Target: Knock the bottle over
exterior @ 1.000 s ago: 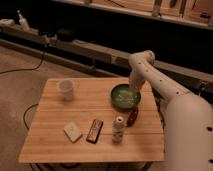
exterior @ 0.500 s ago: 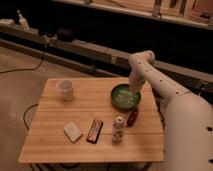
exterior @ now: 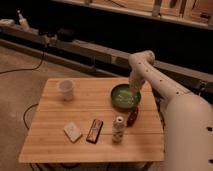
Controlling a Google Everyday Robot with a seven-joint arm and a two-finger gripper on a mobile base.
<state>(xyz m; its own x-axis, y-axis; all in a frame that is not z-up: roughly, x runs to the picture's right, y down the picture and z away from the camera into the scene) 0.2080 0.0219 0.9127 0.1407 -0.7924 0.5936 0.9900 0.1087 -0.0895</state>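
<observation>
The claw hangs over the green bowl, the upright bottle nearby on the wooden table.

One high camera looks down on the table, hand above the bowl.

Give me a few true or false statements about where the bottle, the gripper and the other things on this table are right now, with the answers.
1. The bottle stands upright on the table. True.
2. The gripper is touching the bottle. False: it hangs over the green bowl, apart from the bottle.
3. The plastic cup stands upright, apart from the bowl. True.
4. The dark red object lies inside the bowl. False: it lies on the table, close beside the bottle.
</observation>
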